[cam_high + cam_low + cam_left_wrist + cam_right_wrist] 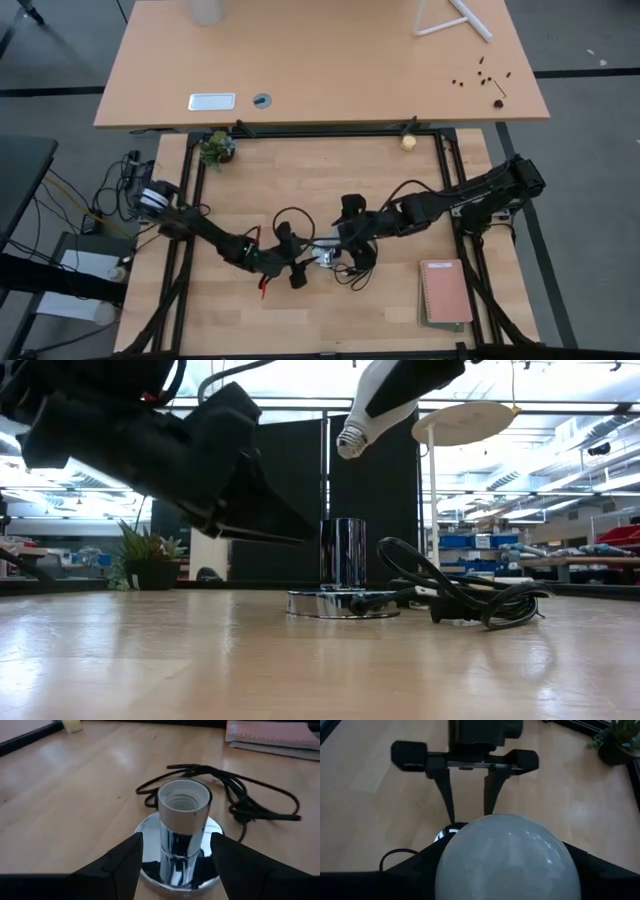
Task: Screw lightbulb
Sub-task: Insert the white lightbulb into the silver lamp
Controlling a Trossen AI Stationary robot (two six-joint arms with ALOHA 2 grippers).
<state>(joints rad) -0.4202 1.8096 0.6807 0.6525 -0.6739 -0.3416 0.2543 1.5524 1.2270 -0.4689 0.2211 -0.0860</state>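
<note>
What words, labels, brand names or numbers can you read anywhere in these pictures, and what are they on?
None can be read.
The lightbulb, held by the right gripper above the socket: no print shows on its glass or base.
The socket and its chrome base: no marking visible.
The pink notebook: cover shows no legible text.
The white plate on the far desk: too small to read.

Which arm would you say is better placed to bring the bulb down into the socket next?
The right. Its gripper already holds the lightbulb tilted above the socket, while the left gripper is open just short of the socket's chrome post.
</note>
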